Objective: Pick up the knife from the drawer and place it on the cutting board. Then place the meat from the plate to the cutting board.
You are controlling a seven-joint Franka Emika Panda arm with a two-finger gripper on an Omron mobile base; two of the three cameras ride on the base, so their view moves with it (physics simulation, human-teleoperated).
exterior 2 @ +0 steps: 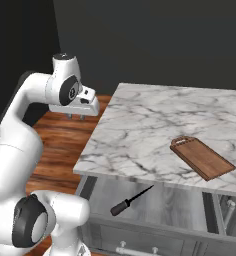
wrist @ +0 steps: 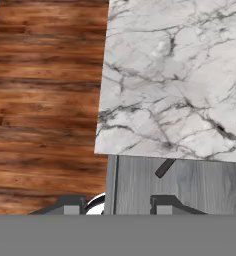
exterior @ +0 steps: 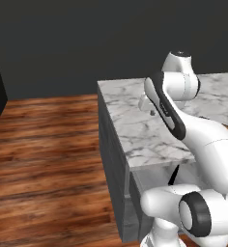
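We hold our gripper [exterior 2: 76, 116] high, above the left front corner of the marble counter [exterior 2: 155, 130] and out over the wooden floor [exterior: 48, 144], well clear of everything below. Its two short fingers stand a little way apart with nothing between them, which suits a hand that has yet to come down on a slim handle.

The drawer [exterior 2: 160, 202] stands pulled out beneath the counter's front edge, so its grey inside is open from above. The knife [exterior 2: 131, 200] lies flat on the drawer floor toward its left side, handle nearest the front and blade pointing back under the counter's lip. In the hand view we see the dark handle end [wrist: 164, 168] poking out just below the marble edge, with the blade hidden beneath the overhang. We judge that this is why we hang off to the side: the overhang covers part of the knife, so our approach probably has to come in over the exposed handle rather than straight down on the middle.

The cutting board [exterior 2: 202, 157] lies flat toward the right front of the counter, handle tab pointing back and left, nothing on it, and well apart from the gripper. The first step, taking the knife, is not yet done, and the meat comes after.
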